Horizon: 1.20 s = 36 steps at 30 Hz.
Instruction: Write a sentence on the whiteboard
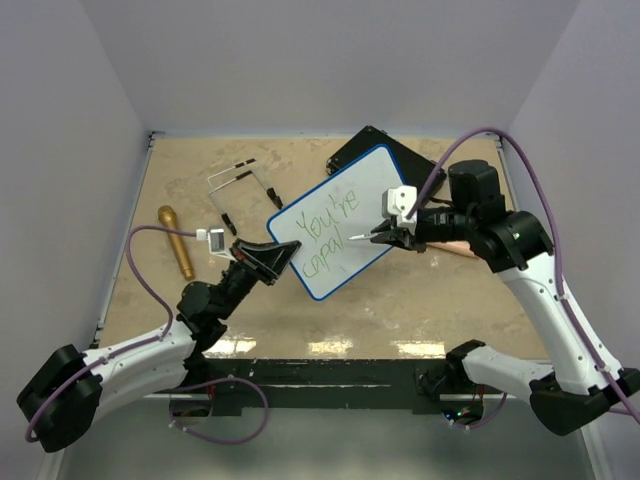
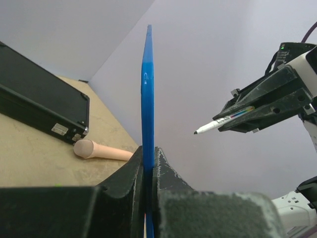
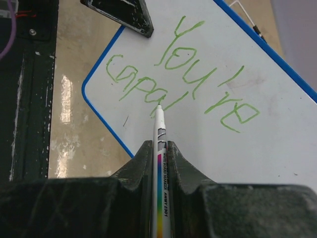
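The whiteboard, white with a blue rim, is held tilted above the table. My left gripper is shut on its lower left edge. In the left wrist view the board shows edge-on between the jaws of the left gripper. The sentence in green reads "You're capal" in two lines, and shows clearly in the right wrist view. My right gripper is shut on a white marker. The marker tip points at the end of "capal". In the left wrist view the marker is a short way off the board.
A black case lies behind the board and shows in the left wrist view. A gold cylinder and a thin wire frame lie at the left. A peach cylinder lies near the case.
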### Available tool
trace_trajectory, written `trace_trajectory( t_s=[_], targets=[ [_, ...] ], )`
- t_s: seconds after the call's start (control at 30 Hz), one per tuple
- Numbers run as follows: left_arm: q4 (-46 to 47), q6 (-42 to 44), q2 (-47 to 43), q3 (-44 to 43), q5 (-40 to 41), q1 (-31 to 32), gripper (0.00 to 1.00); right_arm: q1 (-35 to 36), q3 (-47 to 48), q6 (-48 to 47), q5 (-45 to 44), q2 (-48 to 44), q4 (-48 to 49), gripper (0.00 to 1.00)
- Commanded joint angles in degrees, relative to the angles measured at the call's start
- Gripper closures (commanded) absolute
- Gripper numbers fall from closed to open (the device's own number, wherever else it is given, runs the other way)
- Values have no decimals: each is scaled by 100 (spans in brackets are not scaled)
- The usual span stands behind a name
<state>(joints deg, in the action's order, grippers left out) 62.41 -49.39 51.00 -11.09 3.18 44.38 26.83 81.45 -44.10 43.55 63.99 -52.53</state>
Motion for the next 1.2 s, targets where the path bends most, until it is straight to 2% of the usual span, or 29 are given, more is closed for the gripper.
trace_trajectory(
  t_s=[0.0, 0.33, 0.47, 0.67, 1.17],
  targets=[
    [974, 403, -406, -25, -81, -17, 100, -55, -419, -336, 629, -246, 138, 100],
    [1379, -106, -3, -7, 147, -8, 100, -55, -481, -196, 628, -70, 542, 100],
    [1458, -317, 59, 2, 341, -8, 100, -46, -622, 261, 348, -150, 937, 100],
    [1203, -326, -12, -139, 578, 27, 100, -11, -639, 560, 128, -106, 1157, 100],
    [1475, -273, 261, -279, 746, 194, 100, 340, -683, 920, -646, 114, 1456, 100]
  ],
)
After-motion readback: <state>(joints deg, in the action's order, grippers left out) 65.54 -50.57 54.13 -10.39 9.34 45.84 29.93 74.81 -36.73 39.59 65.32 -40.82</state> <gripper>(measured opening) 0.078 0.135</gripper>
